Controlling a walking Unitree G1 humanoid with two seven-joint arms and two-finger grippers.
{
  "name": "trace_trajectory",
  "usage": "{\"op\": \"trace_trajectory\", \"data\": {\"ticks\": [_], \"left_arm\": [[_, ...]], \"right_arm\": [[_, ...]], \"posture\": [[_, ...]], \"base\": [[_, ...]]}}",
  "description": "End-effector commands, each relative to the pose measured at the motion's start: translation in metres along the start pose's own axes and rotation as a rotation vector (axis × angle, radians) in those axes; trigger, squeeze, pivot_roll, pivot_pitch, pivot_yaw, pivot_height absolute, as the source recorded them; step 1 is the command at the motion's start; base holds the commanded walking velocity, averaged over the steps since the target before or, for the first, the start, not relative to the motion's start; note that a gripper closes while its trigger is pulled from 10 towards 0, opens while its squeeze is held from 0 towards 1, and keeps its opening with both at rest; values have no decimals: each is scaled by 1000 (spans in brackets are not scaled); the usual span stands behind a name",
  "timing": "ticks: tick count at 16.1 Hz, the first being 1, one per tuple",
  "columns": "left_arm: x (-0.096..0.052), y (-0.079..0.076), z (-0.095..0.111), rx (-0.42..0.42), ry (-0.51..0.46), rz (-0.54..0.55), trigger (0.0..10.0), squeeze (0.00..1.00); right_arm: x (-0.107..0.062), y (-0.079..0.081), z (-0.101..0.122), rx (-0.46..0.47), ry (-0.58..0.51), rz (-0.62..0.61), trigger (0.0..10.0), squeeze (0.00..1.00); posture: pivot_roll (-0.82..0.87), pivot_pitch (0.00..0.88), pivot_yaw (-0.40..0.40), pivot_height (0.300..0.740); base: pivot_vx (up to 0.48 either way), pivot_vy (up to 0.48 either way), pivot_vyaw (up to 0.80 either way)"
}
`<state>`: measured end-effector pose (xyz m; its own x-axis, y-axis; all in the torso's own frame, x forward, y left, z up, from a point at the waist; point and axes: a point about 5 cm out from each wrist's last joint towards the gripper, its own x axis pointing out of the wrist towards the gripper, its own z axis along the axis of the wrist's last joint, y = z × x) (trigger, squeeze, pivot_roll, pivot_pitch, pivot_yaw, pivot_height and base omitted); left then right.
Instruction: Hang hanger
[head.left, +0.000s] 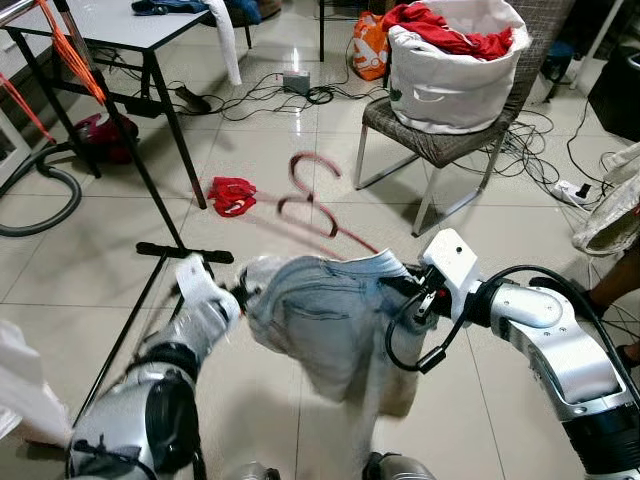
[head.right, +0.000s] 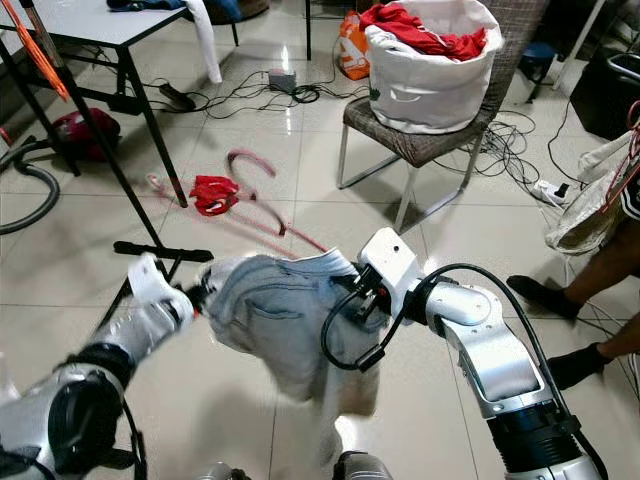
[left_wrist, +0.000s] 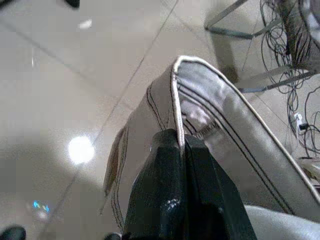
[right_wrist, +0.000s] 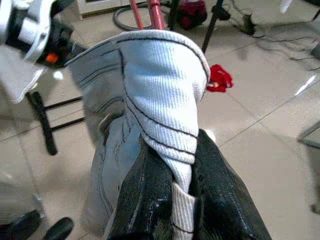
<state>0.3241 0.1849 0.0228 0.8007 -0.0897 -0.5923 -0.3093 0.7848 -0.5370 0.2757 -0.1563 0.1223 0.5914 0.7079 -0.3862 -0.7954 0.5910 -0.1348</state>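
A pink hanger (head.left: 312, 197), blurred, sticks up out of a light blue denim garment (head.left: 330, 315) that I hold in front of me above the tiled floor. My left gripper (head.left: 240, 290) is shut on the garment's left edge; in the left wrist view its black fingers (left_wrist: 170, 165) pinch a stitched hem (left_wrist: 220, 105). My right gripper (head.left: 405, 290) is shut on the garment's right edge, and its fingers (right_wrist: 150, 200) clamp a ribbed fold of the cloth (right_wrist: 165, 95). The black clothes rack (head.left: 120, 130) stands to my left, with orange hangers (head.left: 70, 45) on it.
The rack's base bar (head.left: 185, 252) lies on the floor just ahead-left. A red cloth (head.left: 231, 195) lies beyond it. A chair (head.left: 440, 150) carries a white laundry basket (head.left: 455, 75) with red clothes. Cables, a table (head.left: 110, 25) and a person's feet (head.right: 540, 295) surround me.
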Motion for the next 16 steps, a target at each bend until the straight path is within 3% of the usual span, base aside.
{"op": "trace_trajectory", "data": {"ticks": [1, 5, 8, 9, 10, 14, 16], "left_arm": [[0, -3, 12, 33, -38, -13, 0, 0], [-4, 10, 26, 105, -92, 71, 0, 0], [-11, 28, 45, 284, -179, 217, 0, 0], [-12, 29, 48, 309, -195, 235, 0, 0], [-15, 30, 60, 408, -244, 266, 0, 0], [-19, 26, 77, 548, -336, 317, 0, 0], [-20, 25, 80, 567, -371, 336, 0, 0]], "right_arm": [[-4, 2, 10, -14, -31, 21, 10000, 176], [-8, 3, 4, 65, 6, 43, 10000, 161], [-16, 4, 4, 226, 25, 81, 10000, 129], [-18, 5, 3, 241, 29, 88, 10000, 129], [-19, 6, -2, 324, 42, 93, 10000, 129], [-25, 18, -18, 493, 127, 176, 10000, 129], [-28, 21, -27, 545, 161, 184, 10000, 133]], "posture": [[-151, 12, 47, 740], [-151, 13, 48, 740], [-148, 21, 42, 740], [-148, 21, 42, 740], [-151, 23, 41, 740], [-151, 26, 40, 740], [-152, 29, 40, 740]], "base": [[0, 0, 0], [0, 0, 0], [0, 0, 0], [0, 0, 0], [0, 0, 0], [0, 0, 0], [0, 0, 0]]}}
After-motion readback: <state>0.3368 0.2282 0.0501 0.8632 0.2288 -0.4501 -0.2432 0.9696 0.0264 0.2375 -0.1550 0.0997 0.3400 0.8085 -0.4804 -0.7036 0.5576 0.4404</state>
